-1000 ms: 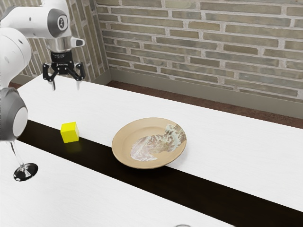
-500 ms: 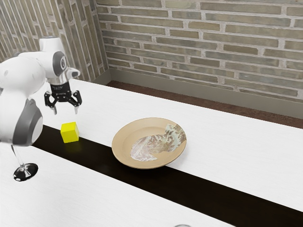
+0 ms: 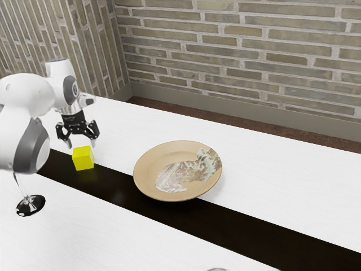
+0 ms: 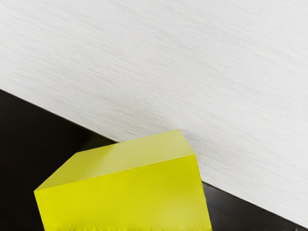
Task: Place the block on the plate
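The block point(image 3: 83, 160) is plain bright yellow, its top paler in the wrist view. The plate point(image 3: 145, 170) is tan, with a marbled patch of white, brown and grey-green. The table point(image 3: 271, 169) is white with fine grey streaks, crossed by 1 black band point(image 3: 242, 226). The arm point(image 3: 25, 90) is white and grey, the gripper point(image 3: 82, 145) black with pale grey tips. The wall point(image 3: 242, 51) has grey-brown bricks between pale mortar lines.

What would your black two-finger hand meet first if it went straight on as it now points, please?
Probably the yellow cube-shaped block, which looks to be just below my open hand, though exact depth is unclear.
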Controlling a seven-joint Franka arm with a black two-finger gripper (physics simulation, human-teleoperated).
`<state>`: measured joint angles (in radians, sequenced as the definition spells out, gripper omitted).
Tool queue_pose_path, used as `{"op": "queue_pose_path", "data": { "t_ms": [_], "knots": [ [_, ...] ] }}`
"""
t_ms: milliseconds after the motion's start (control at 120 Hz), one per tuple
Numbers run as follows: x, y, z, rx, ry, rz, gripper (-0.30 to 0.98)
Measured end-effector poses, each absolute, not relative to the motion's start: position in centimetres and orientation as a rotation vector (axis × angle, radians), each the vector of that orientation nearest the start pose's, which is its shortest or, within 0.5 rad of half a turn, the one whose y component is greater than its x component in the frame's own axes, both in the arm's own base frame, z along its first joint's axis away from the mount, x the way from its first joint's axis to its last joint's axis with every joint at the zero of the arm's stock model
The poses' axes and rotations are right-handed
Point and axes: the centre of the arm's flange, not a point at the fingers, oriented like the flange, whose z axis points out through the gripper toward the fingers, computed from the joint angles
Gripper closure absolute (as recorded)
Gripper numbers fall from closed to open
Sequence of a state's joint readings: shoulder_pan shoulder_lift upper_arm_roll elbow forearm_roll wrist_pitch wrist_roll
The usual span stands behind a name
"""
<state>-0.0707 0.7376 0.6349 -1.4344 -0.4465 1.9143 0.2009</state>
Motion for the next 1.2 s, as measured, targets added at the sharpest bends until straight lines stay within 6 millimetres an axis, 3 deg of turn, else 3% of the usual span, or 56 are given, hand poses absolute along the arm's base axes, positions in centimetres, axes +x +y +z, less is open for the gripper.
{"op": "queue_pose_path", "data": {
  "t_ms": [233,517,667,1000,1200],
  "knots": [
    [64.5,27.5,29.5,-3.104,-0.649,0.164,0.0],
    [64.0,26.8,26.7,-3.122,-0.61,0.209,0.0],
    [63.7,27.0,26.1,-3.124,-0.608,0.219,0.09],
    [63.6,27.2,26.4,-3.122,-0.588,0.215,0.23],
    [63.8,27.4,29.8,-3.132,-0.58,0.14,0.28]
  ]
}}
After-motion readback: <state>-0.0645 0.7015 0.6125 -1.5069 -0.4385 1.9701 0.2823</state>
